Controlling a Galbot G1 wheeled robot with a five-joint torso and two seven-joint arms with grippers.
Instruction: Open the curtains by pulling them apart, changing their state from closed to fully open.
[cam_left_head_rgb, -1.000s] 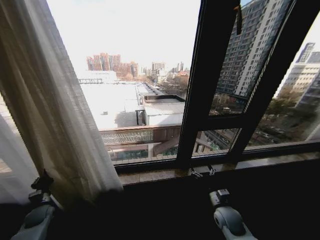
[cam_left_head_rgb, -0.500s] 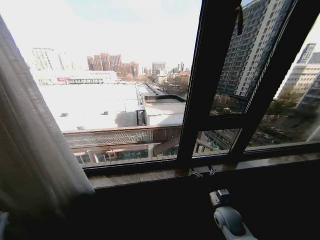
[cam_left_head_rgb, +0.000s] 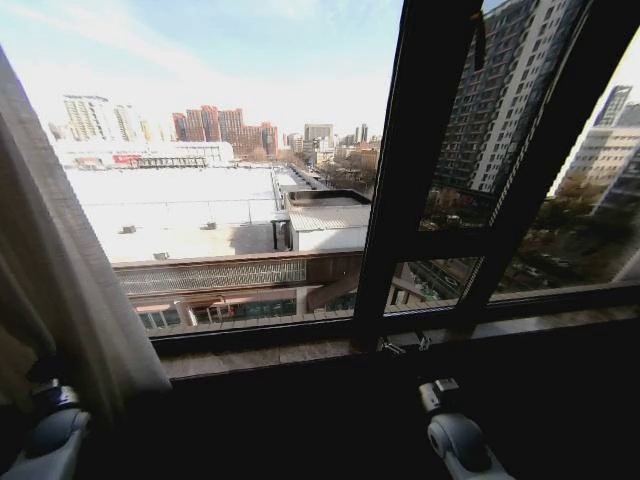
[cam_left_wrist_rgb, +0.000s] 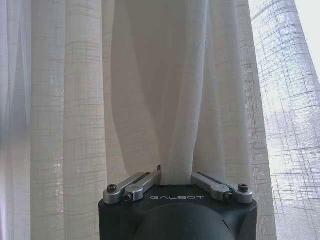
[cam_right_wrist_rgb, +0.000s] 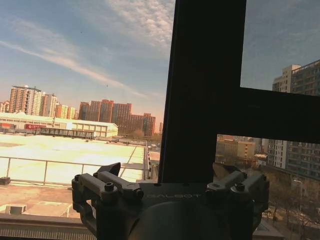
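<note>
your left gripper (cam_left_wrist_rgb: 176, 176) is clamped on the curtains (cam_left_wrist_rgb: 150, 90) at far left; right gripper (cam_right_wrist_rgb: 170, 175) spread apart near the window frame (cam_right_wrist_rgb: 205, 90).

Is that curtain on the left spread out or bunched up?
Bunched up. The curtain hangs gathered at the window's left edge, a fold pinched in the left pincer.

A black window frame (cam_left_head_rgb: 415, 180) stands above a stone sill (cam_left_head_rgb: 300, 352); daylight shows rooftops (cam_left_head_rgb: 200, 205) and towers (cam_left_head_rgb: 505, 90) outside.
</note>
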